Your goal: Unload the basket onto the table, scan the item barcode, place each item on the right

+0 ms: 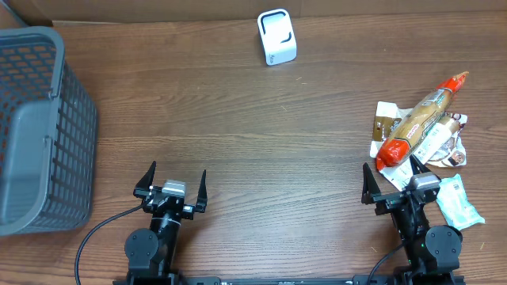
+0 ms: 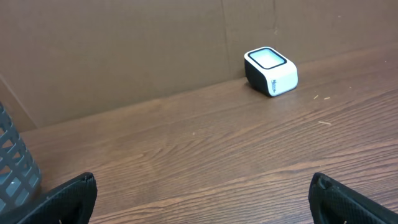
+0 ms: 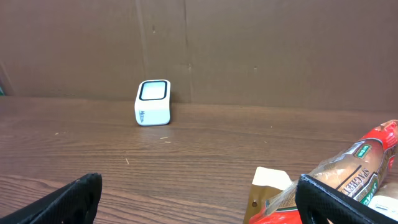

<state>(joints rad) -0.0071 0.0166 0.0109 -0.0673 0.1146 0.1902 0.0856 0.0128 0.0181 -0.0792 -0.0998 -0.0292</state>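
The white barcode scanner [image 1: 277, 37] stands at the far middle of the table, its pale, dark-rimmed window facing up; it also shows in the left wrist view [image 2: 271, 71] and the right wrist view [image 3: 153, 102]. A pile of items lies at the right: a long bread-like package with red ends [image 1: 416, 119] [image 3: 351, 177] on top of a brown and white packet [image 1: 386, 125] [image 3: 268, 186]. My right gripper [image 1: 390, 170] [image 3: 199, 180] is open just in front of that pile, holding nothing. At the near left my left gripper [image 1: 177, 170] [image 2: 202, 180] is open over bare wood.
A grey mesh basket [image 1: 32, 127] [image 2: 12, 171] fills the left side of the table. A pale teal packet [image 1: 458, 202] lies right of my right gripper. A brown cardboard wall [image 2: 124, 50] closes the back behind the scanner.
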